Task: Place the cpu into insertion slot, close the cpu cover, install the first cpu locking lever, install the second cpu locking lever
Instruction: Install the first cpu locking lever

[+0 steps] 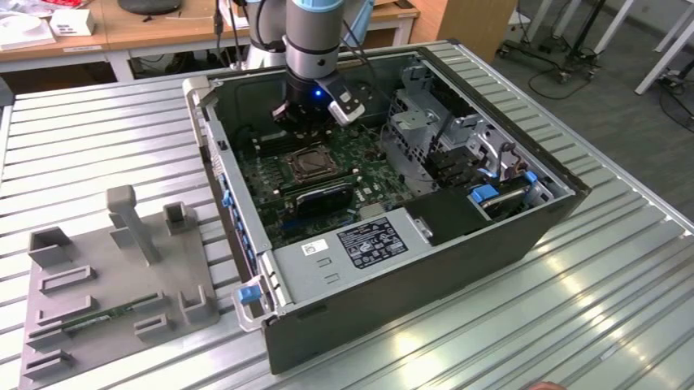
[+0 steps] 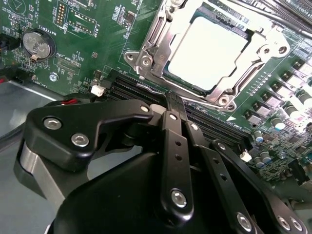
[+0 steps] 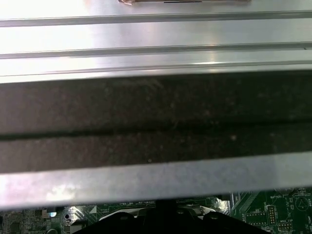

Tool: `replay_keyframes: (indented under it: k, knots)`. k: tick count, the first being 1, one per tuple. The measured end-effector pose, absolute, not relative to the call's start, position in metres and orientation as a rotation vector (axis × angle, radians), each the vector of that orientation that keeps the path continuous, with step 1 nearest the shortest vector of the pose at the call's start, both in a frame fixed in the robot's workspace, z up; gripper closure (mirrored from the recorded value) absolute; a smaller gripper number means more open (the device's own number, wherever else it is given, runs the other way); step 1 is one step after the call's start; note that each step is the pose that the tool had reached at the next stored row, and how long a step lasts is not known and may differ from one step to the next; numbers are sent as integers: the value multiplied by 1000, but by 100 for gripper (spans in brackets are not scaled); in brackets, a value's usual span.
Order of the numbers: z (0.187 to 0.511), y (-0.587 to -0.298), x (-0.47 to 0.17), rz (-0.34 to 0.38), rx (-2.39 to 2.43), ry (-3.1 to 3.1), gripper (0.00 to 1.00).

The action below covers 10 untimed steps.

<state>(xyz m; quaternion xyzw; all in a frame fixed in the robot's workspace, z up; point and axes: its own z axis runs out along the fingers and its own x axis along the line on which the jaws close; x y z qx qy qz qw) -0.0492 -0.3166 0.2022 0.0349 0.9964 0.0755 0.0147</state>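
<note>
Gripper: its black body sits closest in the second wrist view. In the exterior view it hangs inside the open computer case, low over the green board.
Fingers: pressed together into one narrow tip, with no gap at the end and nothing pinched between them.
Contact: the tip sits over the long black memory slots. I cannot tell whether it touches them.
cpu: a flat square chip with a pale, dull silver top, lying level and square in its seat.
Insertion slot: a thin dark rim shows along the chip's edges. The chip sits inside it.
cpu cover: a silver metal frame lying down around the chip, which shows through its window.
Position: the chip and frame lie just ahead of the fingertips, apart from them, with the memory slots between.
Coin cell: off to one side of the fingers, well apart.
Case wall: a dark band in the first wrist view, with the ribbed metal table beyond it.
</note>
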Motion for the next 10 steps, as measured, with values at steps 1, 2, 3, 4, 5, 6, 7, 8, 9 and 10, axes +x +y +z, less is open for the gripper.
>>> replay_keyframes:
  k: [1, 2, 3, 4, 5, 6, 7, 8, 9, 10]
  knots:
    - [202, -317, -49, 235, 109, 3101, 89]
    - [202, -316, -49, 235, 109, 3101, 89]
    - [202, -316, -49, 234, 110, 3101, 89]
    - [202, -316, -49, 234, 111, 3101, 89]
    - [202, -316, -49, 233, 114, 3101, 89]
    - [202, -316, -49, 233, 117, 3101, 89]
    - [202, -316, -49, 233, 122, 3100, 89]
    - [202, -316, -49, 233, 126, 3100, 89]
    - [202, -316, -49, 233, 132, 3099, 89]
    - [202, -316, -49, 232, 142, 3099, 89]
